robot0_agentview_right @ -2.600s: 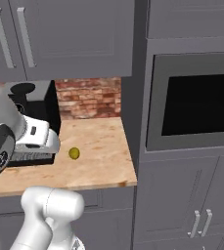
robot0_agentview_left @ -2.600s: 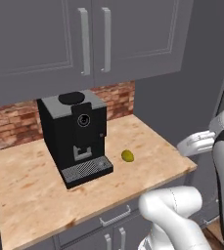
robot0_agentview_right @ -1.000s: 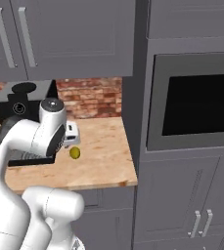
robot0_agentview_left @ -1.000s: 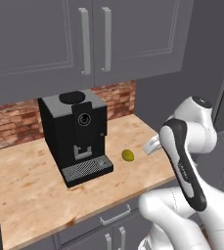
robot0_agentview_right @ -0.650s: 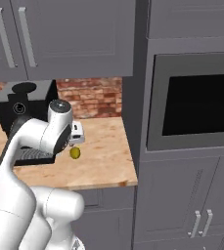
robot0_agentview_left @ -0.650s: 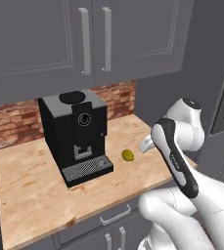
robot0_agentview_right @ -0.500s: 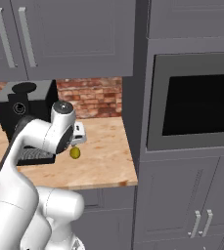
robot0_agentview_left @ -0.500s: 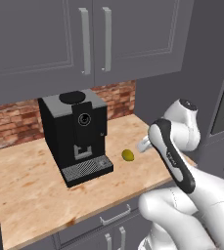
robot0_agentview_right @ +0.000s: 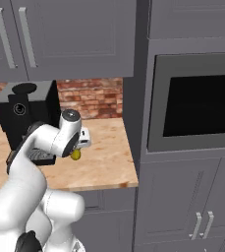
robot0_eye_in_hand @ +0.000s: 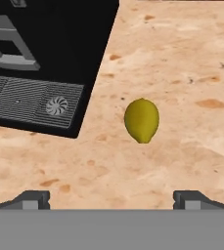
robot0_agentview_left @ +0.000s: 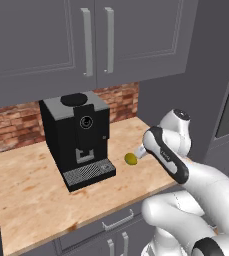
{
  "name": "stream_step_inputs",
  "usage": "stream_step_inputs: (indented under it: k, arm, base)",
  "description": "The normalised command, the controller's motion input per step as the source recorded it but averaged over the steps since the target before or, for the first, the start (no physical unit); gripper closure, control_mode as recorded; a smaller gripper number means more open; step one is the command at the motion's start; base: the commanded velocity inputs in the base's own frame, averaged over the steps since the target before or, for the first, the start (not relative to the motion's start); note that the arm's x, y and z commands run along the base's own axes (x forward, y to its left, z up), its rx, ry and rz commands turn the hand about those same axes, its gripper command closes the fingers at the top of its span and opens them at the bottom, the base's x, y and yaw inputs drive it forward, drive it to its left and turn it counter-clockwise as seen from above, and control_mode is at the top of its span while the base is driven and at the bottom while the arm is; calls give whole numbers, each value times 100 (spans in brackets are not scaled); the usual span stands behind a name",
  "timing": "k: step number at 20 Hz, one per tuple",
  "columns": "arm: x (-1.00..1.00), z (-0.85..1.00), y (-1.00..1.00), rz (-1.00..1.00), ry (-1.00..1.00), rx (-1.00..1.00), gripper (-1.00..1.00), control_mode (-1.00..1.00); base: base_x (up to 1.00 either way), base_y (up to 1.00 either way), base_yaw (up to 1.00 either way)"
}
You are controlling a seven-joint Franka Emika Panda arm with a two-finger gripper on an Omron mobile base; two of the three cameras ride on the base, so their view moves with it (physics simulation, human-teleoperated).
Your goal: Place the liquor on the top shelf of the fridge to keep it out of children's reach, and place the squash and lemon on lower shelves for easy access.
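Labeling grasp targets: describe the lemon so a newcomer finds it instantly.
Find the wooden countertop under the grey cabinets, then the black coffee machine on it. Just off the machine's drip tray, apart from it, lies the lemon: small, yellow-green, oval, the lone loose item there.

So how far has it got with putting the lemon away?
Nothing looks done yet. The lemon lies on the wooden counter beside the black coffee machine. In hand: the open gripper hangs over the lemon, its jaws wide apart and holding nothing. Left: grasping it and carrying it to a lower fridge shelf.
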Motion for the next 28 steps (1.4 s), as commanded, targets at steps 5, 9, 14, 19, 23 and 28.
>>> stream_step_inputs:
  k: [5, 9, 14, 19, 23, 28]
  arm:
    - [36, -36, 10, 0, 1, 0, -100, -100]
    - [34, -31, 10, 0, 1, 0, -100, -100]
    - [35, -24, 0, 0, 1, 0, -100, -100]
    - [33, -20, 0, 0, 2, 0, -100, -100]
    - [20, -13, 2, 0, 7, 0, -100, -100]
    - [8, -12, 6, 0, 7, 0, -100, -100]
  base:
    - [0, 0, 0]
    - [0, 0, 0]
    - [0, 0, 0]
    - [0, 0, 0]
    - [0, 0, 0]
    - [0, 0, 0]
